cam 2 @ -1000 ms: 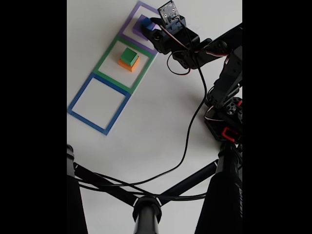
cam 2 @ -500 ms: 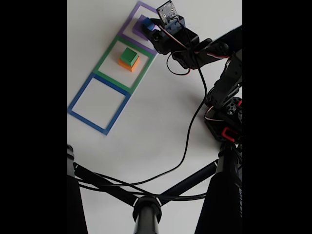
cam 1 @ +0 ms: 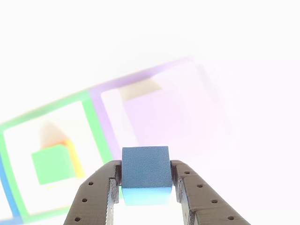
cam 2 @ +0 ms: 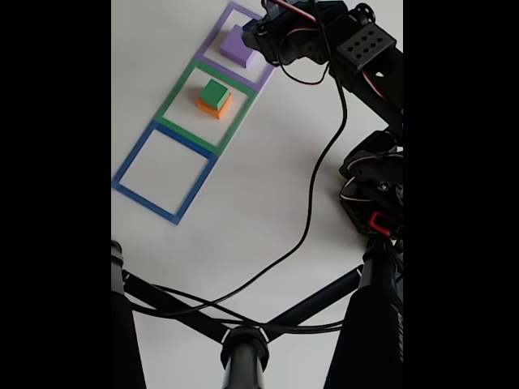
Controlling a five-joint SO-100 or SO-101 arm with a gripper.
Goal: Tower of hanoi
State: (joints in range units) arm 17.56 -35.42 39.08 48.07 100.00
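Small blue cube (cam 1: 145,168): matte, flat-faced, sharp-edged; probably light and stiff, foam or printed plastic by the look, not fragile, not slippery. Best taken across two opposite flat sides, at mid-height, which is how it sits now. Held clear of the table in the other view, over the near edge of the purple outline (cam 1: 105,124).

Pale-purple cube (cam 2: 240,44): sitting inside the purple outline in the fixed view, washed out in the other view. A little bigger than the other cubes, so harder to span; would need the claw nearly full open, gripped across two opposite sides.

Green cube (cam 2: 215,92) stacked on orange cube (cam 2: 213,105), both inside the green outline (cam 2: 180,91). Blue outline (cam 2: 138,156) further along the row.

Gripper (cam 1: 146,183): clenched on the small blue cube, one dark finger (cam 1: 101,187) flat against each side face, opening exactly the cube's width. Nothing else touched. Grip looks square, no tilt visible. In the fixed view the arm's head (cam 2: 300,36) hangs just beside the purple cube; fingertips and cube not made out there.

Judged step: cube lifted, carry to a target stack pending.
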